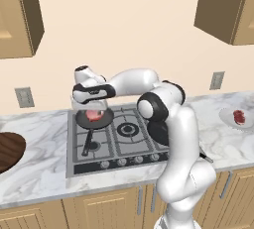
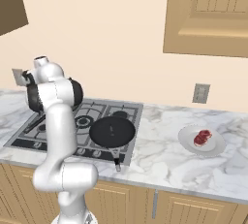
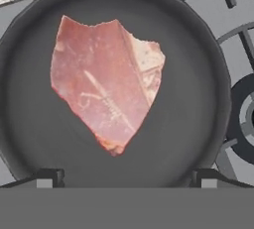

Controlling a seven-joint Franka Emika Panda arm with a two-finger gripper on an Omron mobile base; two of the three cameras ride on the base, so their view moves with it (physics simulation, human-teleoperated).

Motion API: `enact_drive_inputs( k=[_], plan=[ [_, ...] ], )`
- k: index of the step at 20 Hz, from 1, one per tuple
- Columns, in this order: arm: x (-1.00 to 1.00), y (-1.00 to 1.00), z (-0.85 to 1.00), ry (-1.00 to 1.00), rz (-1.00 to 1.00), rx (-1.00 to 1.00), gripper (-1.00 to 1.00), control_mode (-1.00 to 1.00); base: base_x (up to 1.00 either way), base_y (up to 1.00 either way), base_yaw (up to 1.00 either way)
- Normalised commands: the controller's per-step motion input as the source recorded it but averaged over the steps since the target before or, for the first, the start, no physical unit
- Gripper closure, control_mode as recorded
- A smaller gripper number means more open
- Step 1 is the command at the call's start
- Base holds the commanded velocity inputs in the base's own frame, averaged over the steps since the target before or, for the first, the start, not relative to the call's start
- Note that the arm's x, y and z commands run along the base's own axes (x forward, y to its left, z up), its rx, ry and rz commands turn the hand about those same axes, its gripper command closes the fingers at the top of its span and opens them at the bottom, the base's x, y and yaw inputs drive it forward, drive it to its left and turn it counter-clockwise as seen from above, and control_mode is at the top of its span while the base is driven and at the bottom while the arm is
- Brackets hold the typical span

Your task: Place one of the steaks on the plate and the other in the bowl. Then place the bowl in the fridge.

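- Where the counter (image 1: 34, 168) meets its front edge, the stove (image 1: 116, 141) sits let into it, knobs along the front.
- At the counter's left edge, a dark brown bowl (image 1: 9, 151) shows partly, well apart from the stove.
- On the stove's front right burner sits a black pan (image 2: 112, 132), handle toward the front edge.
- On the right stretch of counter, a white plate (image 2: 201, 140) carries the dark red steak (image 2: 202, 137).
- At the stove's back left, a second pan (image 1: 94, 119) holds the pink steak (image 3: 106, 82), handle pointing toward the front.
- The gripper (image 3: 124, 178) hangs just above this pan, jaws spread wide, one tip at each side of the pan's near rim, holding nothing; the pink steak lies between and beyond them, untouched.
- Behind, two outlets (image 1: 24, 96) sit on the wall.
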Motion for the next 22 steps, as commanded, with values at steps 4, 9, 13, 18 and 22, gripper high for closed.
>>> enact_drive_inputs(
  k=[4, 9, 13, 18, 22],
  plan=[
    [0.01, -0.01, -0.32, 0.0, 0.0, 0.0, -1.0, -1.0, 0.0, 0.0, 0.0],
    [0.12, 0.0, -0.31, 0.0, 0.0, 0.0, -1.0, -1.0, 0.0, 0.0, 0.0],
    [0.18, 0.0, -0.27, 0.0, 0.0, 0.0, -1.0, -1.0, 0.0, 0.0, 0.0],
    [0.12, 0.0, -0.16, 0.0, 0.0, 0.0, -1.0, -1.0, 0.0, 0.0, 0.0],
    [0.01, 0.0, -0.14, 0.0, 0.0, 0.0, -1.0, -1.0, 0.0, 0.0, 0.0]
  ],
)
